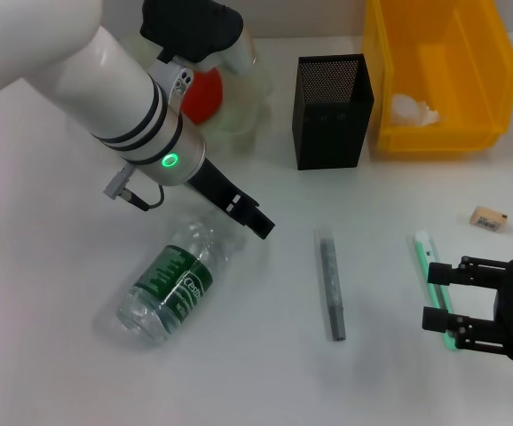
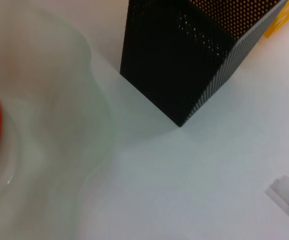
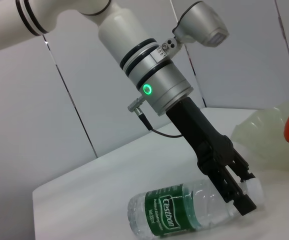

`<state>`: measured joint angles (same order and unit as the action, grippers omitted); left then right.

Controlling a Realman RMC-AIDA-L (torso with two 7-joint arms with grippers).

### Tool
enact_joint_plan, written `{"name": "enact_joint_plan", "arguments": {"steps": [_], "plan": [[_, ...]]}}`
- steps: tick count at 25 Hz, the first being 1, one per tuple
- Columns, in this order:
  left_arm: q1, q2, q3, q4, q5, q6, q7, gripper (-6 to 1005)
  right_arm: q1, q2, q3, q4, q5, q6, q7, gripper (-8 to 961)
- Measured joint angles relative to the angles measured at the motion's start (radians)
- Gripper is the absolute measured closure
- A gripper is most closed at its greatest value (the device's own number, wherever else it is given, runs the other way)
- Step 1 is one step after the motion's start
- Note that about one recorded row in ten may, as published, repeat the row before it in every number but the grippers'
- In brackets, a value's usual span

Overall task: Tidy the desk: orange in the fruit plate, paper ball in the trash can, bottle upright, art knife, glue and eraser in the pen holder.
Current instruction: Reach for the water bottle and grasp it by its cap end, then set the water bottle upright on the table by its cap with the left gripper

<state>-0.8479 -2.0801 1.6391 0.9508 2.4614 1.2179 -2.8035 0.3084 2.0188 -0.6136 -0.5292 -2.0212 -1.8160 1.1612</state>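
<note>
The clear bottle with a green label lies on its side on the white desk; in the right wrist view the bottle shows the same way. My left gripper reaches down to its cap end and is open. The orange sits in the translucent fruit plate. A paper ball lies in the yellow bin. My right gripper hangs open over a green-and-white stick. A grey stick and the eraser lie loose.
The black mesh pen holder stands between plate and bin; it also fills the left wrist view, beside the plate's rim. I cannot tell which stick is the art knife and which the glue.
</note>
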Motion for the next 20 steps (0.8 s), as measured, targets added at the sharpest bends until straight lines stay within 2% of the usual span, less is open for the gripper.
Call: {"name": "enact_joint_plan", "arguments": {"steps": [10, 15, 20], "plan": [[0.008, 0.0, 0.061, 0.001, -0.001, -0.032, -0.01, 194, -0.002, 0.004, 0.0, 0.0, 0.003, -0.001, 0.0, 293], [0.015, 0.0, 0.066, 0.012, -0.001, -0.034, -0.004, 415, -0.002, 0.004, 0.0, 0.0, 0.004, 0.0, 0.0, 292], [0.032, 0.0, 0.073, 0.032, -0.001, -0.035, -0.003, 569, -0.001, 0.005, 0.0, 0.0, 0.004, -0.001, 0.002, 292]]}}
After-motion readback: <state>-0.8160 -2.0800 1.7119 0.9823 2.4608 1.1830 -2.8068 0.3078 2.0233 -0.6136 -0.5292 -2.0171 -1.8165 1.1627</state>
